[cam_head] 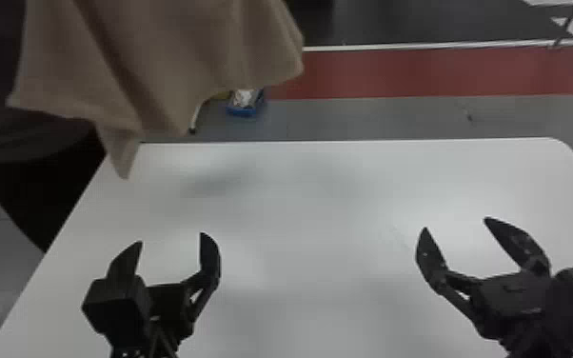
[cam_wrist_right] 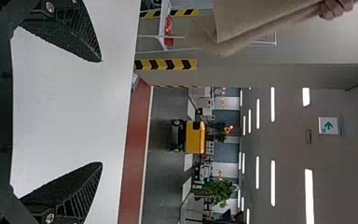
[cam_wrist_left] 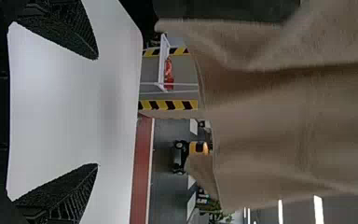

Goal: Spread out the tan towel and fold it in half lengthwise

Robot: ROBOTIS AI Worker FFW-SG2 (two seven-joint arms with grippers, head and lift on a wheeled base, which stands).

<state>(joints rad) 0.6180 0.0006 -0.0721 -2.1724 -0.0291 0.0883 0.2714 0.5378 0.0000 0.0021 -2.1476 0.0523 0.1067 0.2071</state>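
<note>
My left gripper [cam_head: 171,238] stands open over the left half of the white table, nothing between its fingers. On the right side of the table, my right gripper [cam_head: 454,221] is open too and holds nothing. The tan towel [cam_head: 171,57] hangs in the air over the table's far left corner, a corner of it dangling low. In the left wrist view the towel [cam_wrist_left: 289,112] hangs beyond the open left gripper [cam_wrist_left: 98,112]. In the right wrist view a person's hand holds the towel [cam_wrist_right: 261,21], away from the right gripper [cam_wrist_right: 101,112].
The white table [cam_head: 309,200] lies under both grippers, its far edge in front of a grey floor with a red strip [cam_head: 419,71]. A person in dark clothes stands at the table's left side. A blue object [cam_head: 245,104] lies on the floor beyond the table.
</note>
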